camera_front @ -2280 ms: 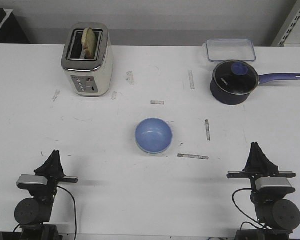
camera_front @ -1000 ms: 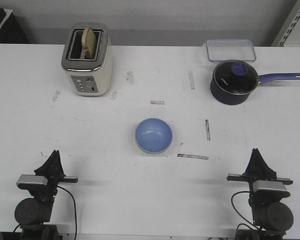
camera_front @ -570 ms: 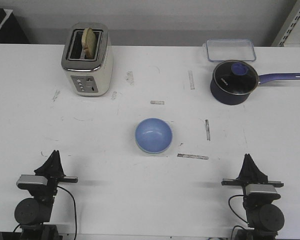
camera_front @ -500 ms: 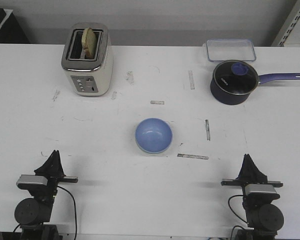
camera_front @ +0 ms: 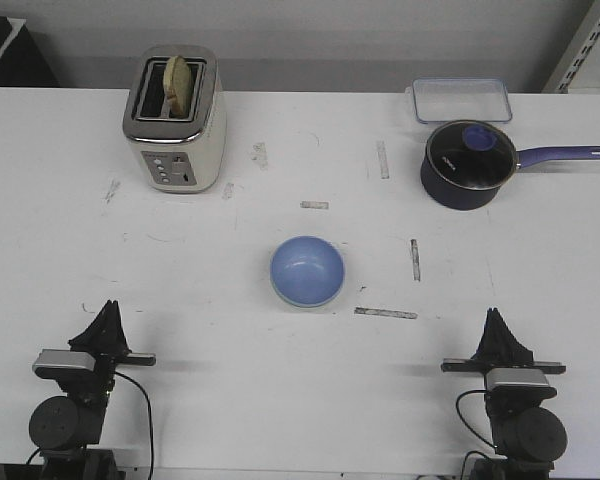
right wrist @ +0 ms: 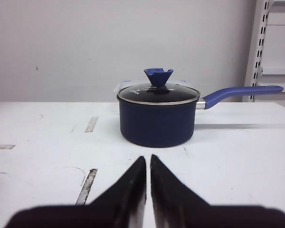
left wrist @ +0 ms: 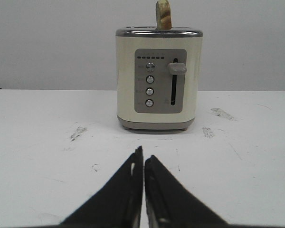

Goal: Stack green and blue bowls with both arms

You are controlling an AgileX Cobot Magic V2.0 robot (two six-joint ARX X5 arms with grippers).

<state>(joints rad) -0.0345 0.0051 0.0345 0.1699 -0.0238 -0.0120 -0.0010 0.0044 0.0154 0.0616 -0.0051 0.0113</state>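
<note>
The light blue bowl [camera_front: 307, 269] sits at the middle of the white table [camera_front: 280, 390] in the front view. A thin pale green edge [camera_front: 302, 306] shows under its near rim, so the green bowl seems to lie beneath it, mostly hidden. My left gripper [camera_front: 108, 318] is shut and empty at the near left, far from the bowls. My right gripper [camera_front: 496, 325] is shut and empty at the near right. In the left wrist view the gripper [left wrist: 142, 154] is shut, and so is the one in the right wrist view [right wrist: 148, 159]. Neither wrist view shows a bowl.
A cream toaster [camera_front: 174, 120] with a slice of bread stands at the back left, facing the left wrist camera [left wrist: 158, 78]. A dark blue lidded saucepan [camera_front: 467, 163] stands at the back right, seen from the right wrist [right wrist: 156, 114]. A clear container [camera_front: 461, 98] lies behind it.
My right arm has shifted a little to the left and sunk lower. The left arm and the bowls have not moved.
</note>
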